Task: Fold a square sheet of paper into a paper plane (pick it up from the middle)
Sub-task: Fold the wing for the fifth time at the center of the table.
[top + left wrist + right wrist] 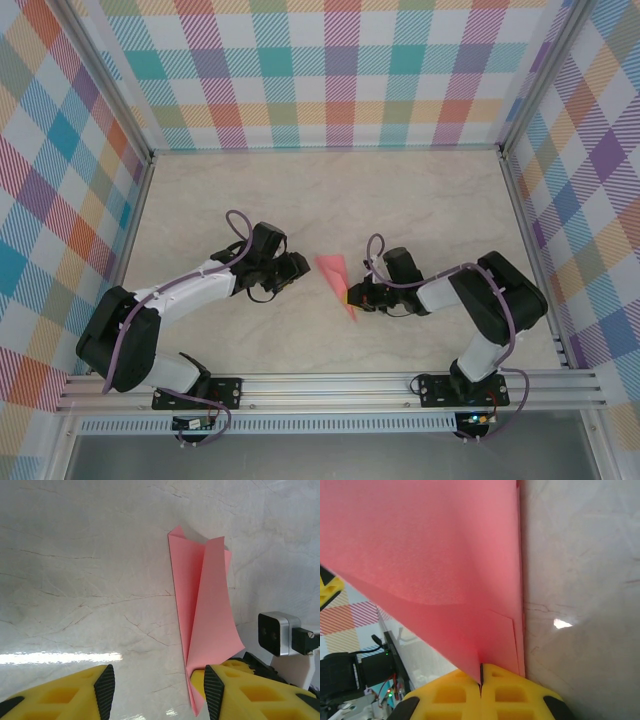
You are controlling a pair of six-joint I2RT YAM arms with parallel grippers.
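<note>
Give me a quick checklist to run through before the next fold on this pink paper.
1. right gripper clamped on the folded paper: ok, its fingers are shut on the paper's edge.
2. left gripper open to take hold: ok, jaws apart.
3. Paper centred between the left fingers: not ok, only its tip lies there, close to one finger.
4. Folds lying flat: not ok, one flap curls up off the table.
5. Creases even on both sides: cannot tell.
</note>
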